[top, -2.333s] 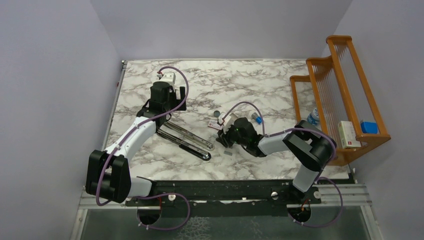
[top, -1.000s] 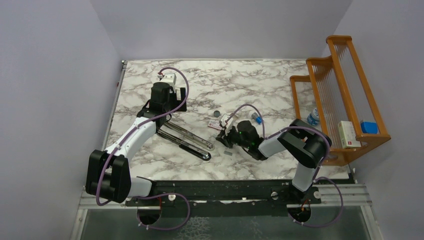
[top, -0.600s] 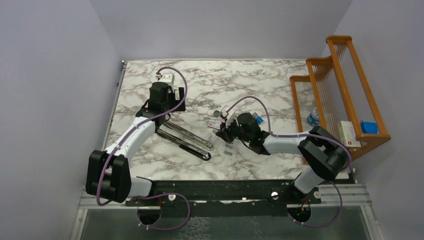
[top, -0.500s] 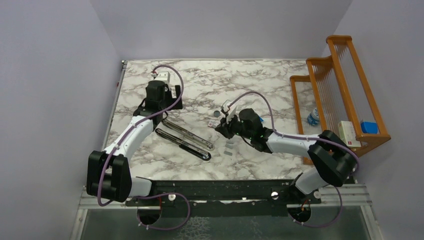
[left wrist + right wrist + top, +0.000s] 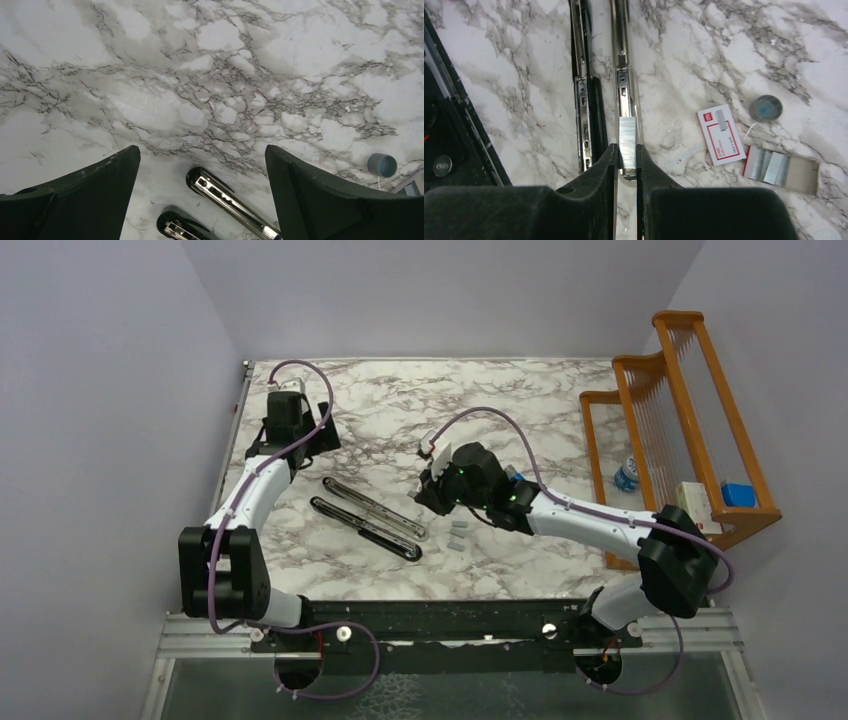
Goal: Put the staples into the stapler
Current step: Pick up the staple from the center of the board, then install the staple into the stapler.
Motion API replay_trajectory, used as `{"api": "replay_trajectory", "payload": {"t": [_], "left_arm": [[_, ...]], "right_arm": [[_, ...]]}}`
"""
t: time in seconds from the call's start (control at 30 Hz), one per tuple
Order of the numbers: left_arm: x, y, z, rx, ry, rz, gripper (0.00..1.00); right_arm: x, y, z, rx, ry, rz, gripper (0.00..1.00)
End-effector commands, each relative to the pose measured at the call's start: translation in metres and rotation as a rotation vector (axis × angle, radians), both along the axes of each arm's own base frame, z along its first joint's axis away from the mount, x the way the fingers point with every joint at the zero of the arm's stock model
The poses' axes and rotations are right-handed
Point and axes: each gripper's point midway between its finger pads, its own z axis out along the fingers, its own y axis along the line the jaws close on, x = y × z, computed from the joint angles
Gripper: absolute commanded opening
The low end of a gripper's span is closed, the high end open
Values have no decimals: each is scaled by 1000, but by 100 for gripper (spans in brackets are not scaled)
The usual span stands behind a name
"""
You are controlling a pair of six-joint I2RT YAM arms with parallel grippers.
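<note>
Pinching one staple strip [image 5: 627,131], the right gripper [image 5: 626,150] hangs near one open stapler [image 5: 583,100].

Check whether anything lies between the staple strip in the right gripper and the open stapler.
Nothing visible does. The right gripper holds the staple strip up beside the open stapler; the box and disc lie off to one side, the left gripper stands apart.

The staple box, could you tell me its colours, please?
White box with red print; right wrist view.

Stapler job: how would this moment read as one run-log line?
left gripper: open, empty | right gripper: shut on staple strip | stapler: lying open, not yet loaded
</note>
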Motion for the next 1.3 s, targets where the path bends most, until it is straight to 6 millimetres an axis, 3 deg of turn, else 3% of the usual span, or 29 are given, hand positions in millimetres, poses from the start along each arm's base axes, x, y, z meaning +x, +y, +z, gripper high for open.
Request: {"api": "replay_trajectory", "payload": {"t": [0.0,0.2,0.37,0.53,1.27], "left_arm": [[-4,1,-20,-52,92,-21,98],[0,-4,-23,-72,103,-60,96],[2,-14,-32,-121,134,-109,92],[2,-11,-35,-129,148,-103,91],[2,-7,-36,-132,149,-103,91]], "right_arm": [[-19,8,-25,-114,73,9,1],[-26,29,-43,-176,88,-4,1],[-27,42,-45,-150,73,-8,1],[-25,50,-54,-164,74,11,1],[-6,51,-75,-255,43,-47,1]]}}
